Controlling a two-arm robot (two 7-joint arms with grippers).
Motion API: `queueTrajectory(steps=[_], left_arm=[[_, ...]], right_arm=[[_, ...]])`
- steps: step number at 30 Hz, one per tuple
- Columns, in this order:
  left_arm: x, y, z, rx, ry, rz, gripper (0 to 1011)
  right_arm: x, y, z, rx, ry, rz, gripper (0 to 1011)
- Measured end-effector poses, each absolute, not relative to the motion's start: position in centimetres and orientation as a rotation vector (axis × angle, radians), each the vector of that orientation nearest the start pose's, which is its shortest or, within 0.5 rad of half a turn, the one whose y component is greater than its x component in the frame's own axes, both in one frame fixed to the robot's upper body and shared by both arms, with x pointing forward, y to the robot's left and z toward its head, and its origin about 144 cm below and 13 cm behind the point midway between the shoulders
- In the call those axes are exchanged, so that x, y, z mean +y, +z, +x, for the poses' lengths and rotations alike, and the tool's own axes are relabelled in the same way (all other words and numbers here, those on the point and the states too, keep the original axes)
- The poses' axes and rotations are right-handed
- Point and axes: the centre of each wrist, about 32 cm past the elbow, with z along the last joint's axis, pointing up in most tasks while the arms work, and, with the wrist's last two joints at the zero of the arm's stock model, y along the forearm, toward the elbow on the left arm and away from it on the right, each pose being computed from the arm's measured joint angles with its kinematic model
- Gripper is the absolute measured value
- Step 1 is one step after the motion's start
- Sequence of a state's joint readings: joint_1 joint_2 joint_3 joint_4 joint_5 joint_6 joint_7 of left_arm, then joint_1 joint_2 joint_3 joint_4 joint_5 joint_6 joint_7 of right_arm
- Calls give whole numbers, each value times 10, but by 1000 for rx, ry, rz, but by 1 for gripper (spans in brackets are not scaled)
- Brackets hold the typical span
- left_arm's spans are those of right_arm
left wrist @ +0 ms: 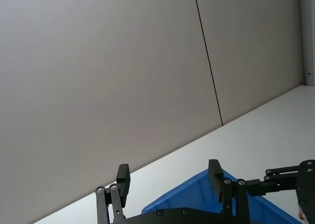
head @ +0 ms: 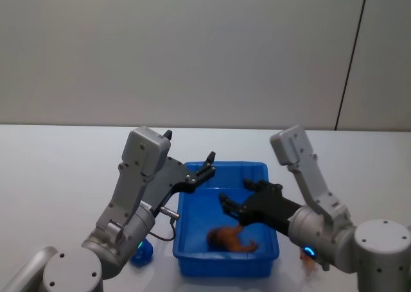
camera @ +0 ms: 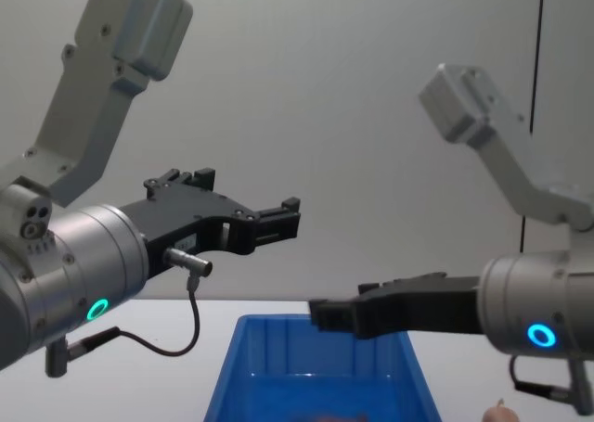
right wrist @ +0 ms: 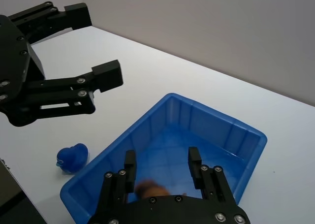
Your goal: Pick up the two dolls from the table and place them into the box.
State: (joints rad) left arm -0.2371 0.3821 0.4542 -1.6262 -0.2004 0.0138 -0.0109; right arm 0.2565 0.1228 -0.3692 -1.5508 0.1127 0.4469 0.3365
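Observation:
The blue box [head: 192,231] stands on the white table [head: 58,176] between my arms. Inside it, near the front wall, lies the brown doll [head: 228,239], which shows blurred in the right wrist view [right wrist: 150,188]. A small pale pink piece [head: 307,262], which looks like the other doll, lies on the table right of the box, mostly hidden by my right arm; the chest view catches it too [camera: 497,410]. My left gripper [head: 209,167] hangs open over the box's back left corner. My right gripper [head: 229,206] is open and empty above the box's middle.
A small blue toy [head: 142,252] lies on the table just left of the box, next to my left arm, and appears in the right wrist view [right wrist: 72,158]. A grey wall stands behind the table.

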Motion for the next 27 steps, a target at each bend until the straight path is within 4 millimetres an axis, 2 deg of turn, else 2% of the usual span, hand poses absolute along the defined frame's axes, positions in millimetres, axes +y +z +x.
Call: queueTrajectory(steps=[8,9,15,27], left_arm=[[198,1204,492,-268,1124,61,1001],[198,1204,492,-268,1124,61,1001],[198,1204,492,-268,1124,61,1001],[198,1204,492,-268,1124,61,1002]], right_arm=[[-139,1206,508,111,-891,-268,842],[-139,1206,508,105,-899,-264,895],[-147,1203,503,84,-938,-245,1001],[-180,1189,486,77,-1025,-235,1001]])
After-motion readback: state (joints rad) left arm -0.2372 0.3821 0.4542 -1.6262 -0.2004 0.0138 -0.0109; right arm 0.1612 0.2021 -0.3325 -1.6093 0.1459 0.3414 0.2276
